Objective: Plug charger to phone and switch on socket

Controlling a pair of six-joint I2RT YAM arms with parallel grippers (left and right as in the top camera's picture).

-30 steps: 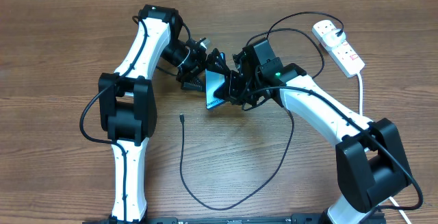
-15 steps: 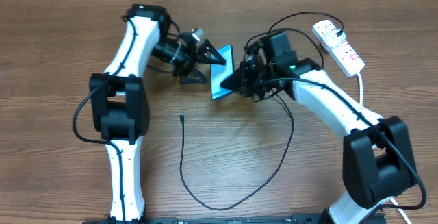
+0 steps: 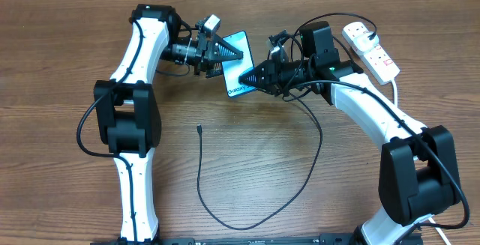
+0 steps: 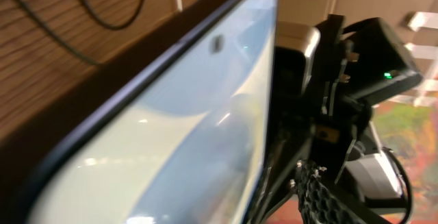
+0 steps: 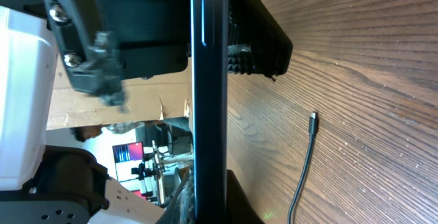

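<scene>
Tilted phone (image 4: 171, 135), very close

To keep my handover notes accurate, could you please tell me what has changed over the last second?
The right gripper, shut on the phone, carried it farther across the table, screen turning more upward; the left gripper followed, its fingers straddling the phone's other end. The charger's connector tip and the power strip stayed put.
</scene>
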